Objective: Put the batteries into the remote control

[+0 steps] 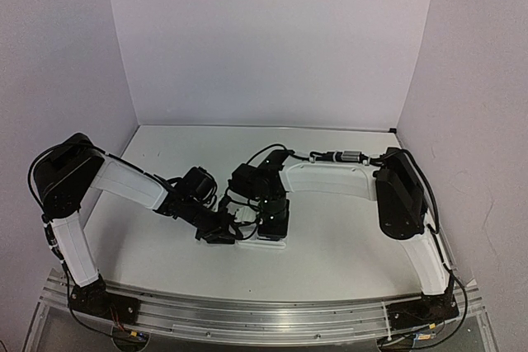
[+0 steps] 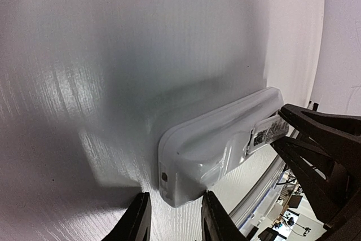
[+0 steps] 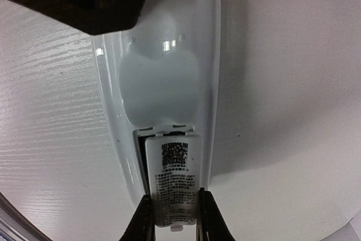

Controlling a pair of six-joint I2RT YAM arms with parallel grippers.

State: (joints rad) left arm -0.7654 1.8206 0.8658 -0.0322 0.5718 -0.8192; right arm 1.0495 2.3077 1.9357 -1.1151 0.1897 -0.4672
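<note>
White table (image 1: 346,228) carries long white glossy plastic remote control (image 3: 163,83), back up, lower centre of top view, mostly hidden there under both grippers. Left gripper (image 2: 176,196) straddles its end at frame bottom; clamped or not, can't tell. Right gripper (image 3: 175,196) pinched on small white rectangular labelled cover piece (image 3: 175,179), bottom centre, dark gap at its upper edge. Left wrist view gives the remote control's side wall, right wrist view its back

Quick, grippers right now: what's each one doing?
Left gripper: jaws narrow at one end of the remote control; grip cannot be told.
Right gripper: closed on the white labelled cover piece.
</note>
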